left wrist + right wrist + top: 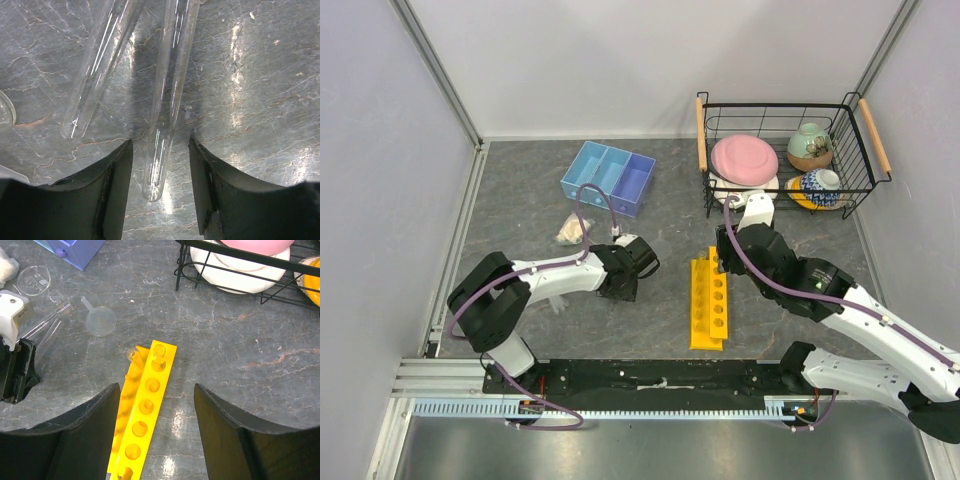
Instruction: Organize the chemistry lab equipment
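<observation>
Two clear test tubes lie on the grey table. My left gripper (160, 141) is open and low over it, and the rounded end of one tube (162, 125) lies between its fingers. The other tube (95, 80) lies just to the left. In the top view the left gripper (623, 288) sits left of the yellow rack (710, 303). My right gripper (156, 386) is open and empty above the rack (142, 415), which holds a clear tube (159, 352) in its far end hole. The funnel (100, 320), beaker (34, 280), cream lump (570, 231) and blue tray (610, 176) lie beyond.
The black wire basket (855, 135) with the pink plate (744, 158) and ceramic bowls stands at the back right, close behind my right wrist. Grey walls close off the table on the left, back and right.
</observation>
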You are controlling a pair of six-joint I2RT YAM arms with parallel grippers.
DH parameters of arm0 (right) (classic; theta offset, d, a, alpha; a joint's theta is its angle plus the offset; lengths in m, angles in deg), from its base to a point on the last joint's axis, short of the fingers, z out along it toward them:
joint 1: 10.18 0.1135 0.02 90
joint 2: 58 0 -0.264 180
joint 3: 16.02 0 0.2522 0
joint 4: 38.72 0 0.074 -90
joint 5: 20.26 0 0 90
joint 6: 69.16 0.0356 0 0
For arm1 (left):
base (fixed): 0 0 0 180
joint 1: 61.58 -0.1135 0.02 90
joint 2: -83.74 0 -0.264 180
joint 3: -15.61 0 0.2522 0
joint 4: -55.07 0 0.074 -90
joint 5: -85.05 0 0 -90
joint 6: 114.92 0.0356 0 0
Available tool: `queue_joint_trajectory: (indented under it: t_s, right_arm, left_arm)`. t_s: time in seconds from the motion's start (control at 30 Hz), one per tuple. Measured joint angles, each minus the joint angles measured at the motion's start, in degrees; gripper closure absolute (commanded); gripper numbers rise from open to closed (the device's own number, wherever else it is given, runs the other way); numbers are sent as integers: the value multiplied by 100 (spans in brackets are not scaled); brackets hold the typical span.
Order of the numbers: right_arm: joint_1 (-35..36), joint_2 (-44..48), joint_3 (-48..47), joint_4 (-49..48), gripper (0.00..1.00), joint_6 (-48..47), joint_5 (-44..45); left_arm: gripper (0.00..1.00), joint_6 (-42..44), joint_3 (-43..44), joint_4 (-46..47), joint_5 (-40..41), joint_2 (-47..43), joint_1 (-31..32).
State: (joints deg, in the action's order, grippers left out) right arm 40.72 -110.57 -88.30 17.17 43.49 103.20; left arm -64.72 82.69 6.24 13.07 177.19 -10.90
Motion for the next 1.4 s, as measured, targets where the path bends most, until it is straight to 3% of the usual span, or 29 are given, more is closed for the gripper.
queue_joint_trajectory:
  t_s: [0.3, 0.87, 0.97, 1.0, 1.1, 1.4]
  right_arm:
    - [0, 9, 0, 2, 32, 4, -66]
    - [127, 26, -210, 310, 34, 151, -136]
    - [168, 28, -293, 332, 34, 184, -136]
    - [184, 26, -306, 339, 34, 203, -136]
    - [227, 24, -341, 376, 34, 267, -133]
    - [354, 4, -468, 564, 34, 428, -127]
  left_arm:
    - [56, -35, -37, 111, 140, 13, 85]
    - [62, -35, -649, 881, 81, -420, 94]
    - [70, -33, -708, 949, 83, -463, 94]
    - [78, -33, -726, 957, 90, -479, 94]
    - [88, -24, -761, 1001, 92, -509, 94]
    - [98, -22, -844, 885, 48, -662, 142]
